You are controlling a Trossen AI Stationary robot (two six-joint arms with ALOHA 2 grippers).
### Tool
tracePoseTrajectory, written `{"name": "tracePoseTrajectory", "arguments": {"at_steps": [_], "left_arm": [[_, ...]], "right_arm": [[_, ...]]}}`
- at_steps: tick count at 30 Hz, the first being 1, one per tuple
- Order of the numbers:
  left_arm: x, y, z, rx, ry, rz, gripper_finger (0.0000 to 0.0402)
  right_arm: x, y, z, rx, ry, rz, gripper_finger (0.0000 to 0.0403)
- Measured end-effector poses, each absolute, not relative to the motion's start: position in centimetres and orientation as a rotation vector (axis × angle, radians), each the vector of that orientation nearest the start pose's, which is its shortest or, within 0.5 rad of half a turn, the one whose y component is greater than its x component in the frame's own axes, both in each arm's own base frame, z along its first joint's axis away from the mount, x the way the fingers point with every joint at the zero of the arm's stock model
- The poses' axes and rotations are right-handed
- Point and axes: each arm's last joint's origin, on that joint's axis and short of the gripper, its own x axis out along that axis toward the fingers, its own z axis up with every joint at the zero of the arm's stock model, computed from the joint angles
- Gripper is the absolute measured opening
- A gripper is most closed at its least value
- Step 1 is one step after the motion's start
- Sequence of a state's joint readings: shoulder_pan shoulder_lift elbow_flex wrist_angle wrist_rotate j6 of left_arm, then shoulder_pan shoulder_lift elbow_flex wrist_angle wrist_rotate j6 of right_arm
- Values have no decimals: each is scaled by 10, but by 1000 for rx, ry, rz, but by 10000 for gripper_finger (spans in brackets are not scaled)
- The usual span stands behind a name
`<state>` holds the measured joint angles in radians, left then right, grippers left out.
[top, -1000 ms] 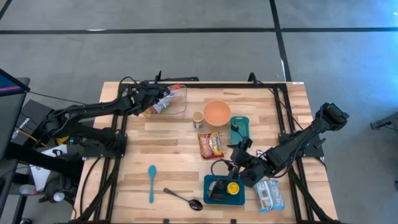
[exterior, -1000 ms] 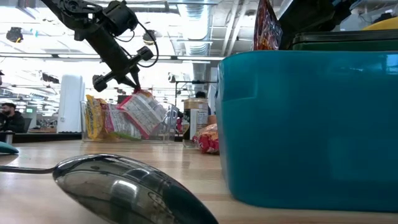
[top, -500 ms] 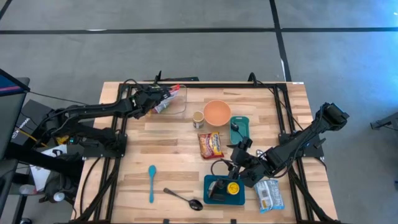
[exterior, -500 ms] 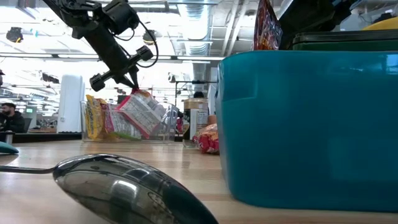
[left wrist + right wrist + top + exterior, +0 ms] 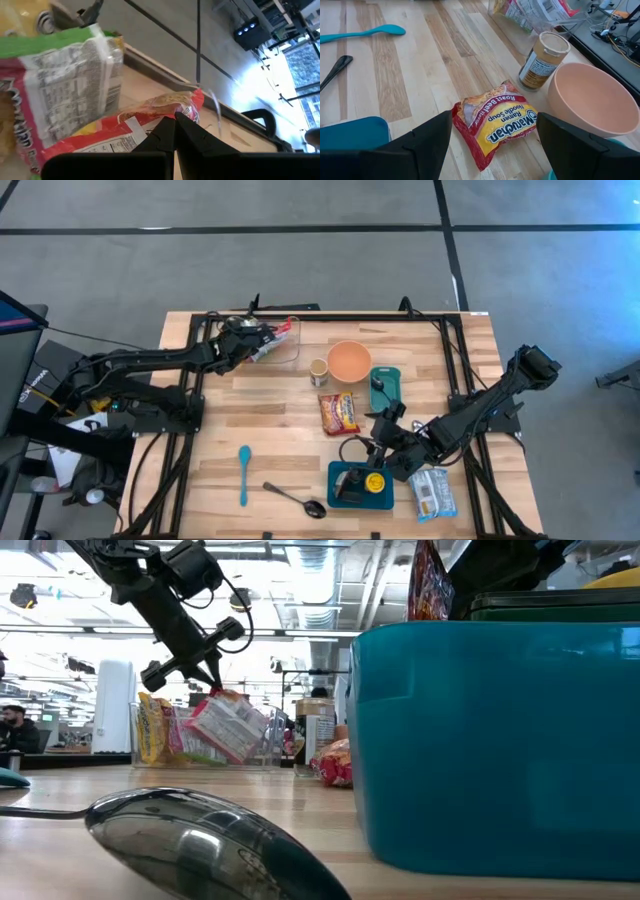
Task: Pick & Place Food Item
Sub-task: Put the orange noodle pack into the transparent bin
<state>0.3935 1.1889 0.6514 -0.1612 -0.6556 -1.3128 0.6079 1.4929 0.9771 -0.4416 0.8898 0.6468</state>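
Swung a little further over the clear bin (image 5: 285, 345), the left pincer (image 5: 213, 686), clamped tight, dangles a light, crinkly snack bag (image 5: 228, 726) by its sealed edge.

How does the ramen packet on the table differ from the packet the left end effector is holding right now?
The ramen packet lies flat on bare wood near the orange bowl, untouched; the held packet hangs tilted over the clear bin, pinched at a corner by the left end effector. The open right end effector faces the ramen packet without contact. Both are red-printed flexible food wrappers.
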Motion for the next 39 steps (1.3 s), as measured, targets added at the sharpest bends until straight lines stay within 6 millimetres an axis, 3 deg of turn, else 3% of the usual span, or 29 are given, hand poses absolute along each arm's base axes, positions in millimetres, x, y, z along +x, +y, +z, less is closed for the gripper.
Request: {"name": "tracePoseTrajectory", "arguments": {"at_steps": [14,39], "left_arm": [[205,104,212,-1044,-41,1310,6],[192,104,223,-1002,-22,1307,123]], "right_arm": [[252,148,228,-36,574,-460,286],[252,148,228,-34,574,-460,286]]}}
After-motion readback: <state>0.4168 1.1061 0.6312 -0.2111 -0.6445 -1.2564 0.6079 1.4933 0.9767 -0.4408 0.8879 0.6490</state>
